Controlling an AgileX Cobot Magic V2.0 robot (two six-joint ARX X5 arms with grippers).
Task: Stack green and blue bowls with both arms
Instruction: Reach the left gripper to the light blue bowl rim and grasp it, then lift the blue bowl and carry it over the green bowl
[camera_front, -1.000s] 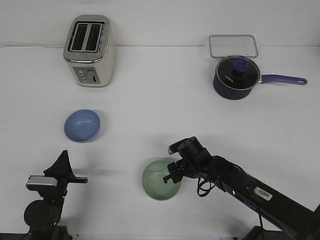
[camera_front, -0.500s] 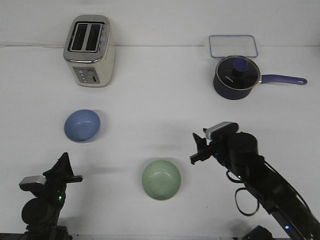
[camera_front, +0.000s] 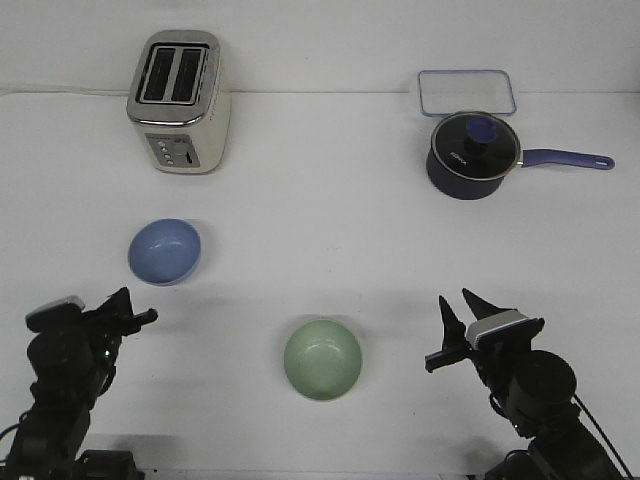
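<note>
The pale green bowl (camera_front: 322, 359) sits upright and empty on the white table, front centre. The periwinkle blue bowl (camera_front: 164, 250) sits upright and empty at the left, well apart from the green one. My left gripper (camera_front: 134, 304) is low at the front left, below the blue bowl and clear of it; its fingers overlap from this angle, and it holds nothing. My right gripper (camera_front: 455, 303) is at the front right, to the right of the green bowl and clear of it. Its two pointed fingers stand apart, open and empty.
A cream toaster (camera_front: 180, 100) stands at the back left. A dark blue lidded saucepan (camera_front: 473, 153) with a long handle stands at the back right, with a clear rectangular lid (camera_front: 467, 92) behind it.
My right gripper has let go of the green bowl and drawn back to the right and up. The bowl stays on the table. My left arm has shifted slightly.
</note>
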